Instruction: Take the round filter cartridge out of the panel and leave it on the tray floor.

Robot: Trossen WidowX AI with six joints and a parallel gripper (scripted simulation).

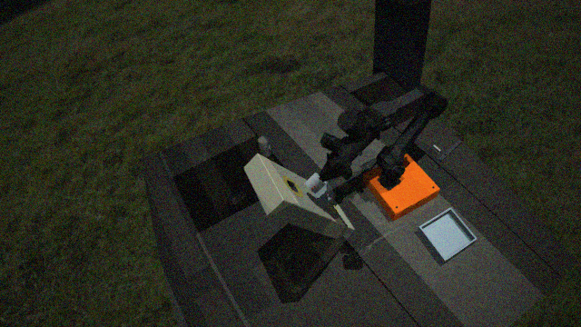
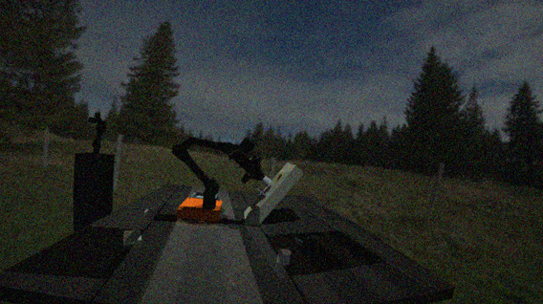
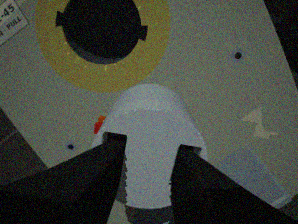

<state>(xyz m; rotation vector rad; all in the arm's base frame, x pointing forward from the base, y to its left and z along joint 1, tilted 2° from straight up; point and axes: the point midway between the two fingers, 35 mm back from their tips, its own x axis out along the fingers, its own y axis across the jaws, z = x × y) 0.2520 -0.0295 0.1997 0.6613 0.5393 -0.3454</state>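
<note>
The pale round cartridge (image 1: 314, 184) (image 2: 268, 181) (image 3: 150, 175) is out of the panel (image 1: 267, 187) (image 2: 276, 196) (image 3: 210, 45). My gripper (image 1: 320, 181) (image 3: 149, 151) is shut on it, with its dark fingertips in the two slots of the cartridge face. The cartridge hangs in front of the sloping panel face, just below the opening in the wrist view. The opening (image 1: 291, 183) (image 3: 102, 30) is dark and empty, inside a yellow ring (image 3: 155, 40). The square light tray (image 1: 447, 236) lies empty beyond the orange base, away from the gripper.
The orange base block (image 1: 413, 193) (image 2: 191, 205) under the arm stands between the panel and the tray. A small grey cylinder (image 1: 263, 144) (image 2: 284, 257) stands near the panel. A tall dark pillar (image 1: 401, 41) (image 2: 93, 188) rises by the table edge.
</note>
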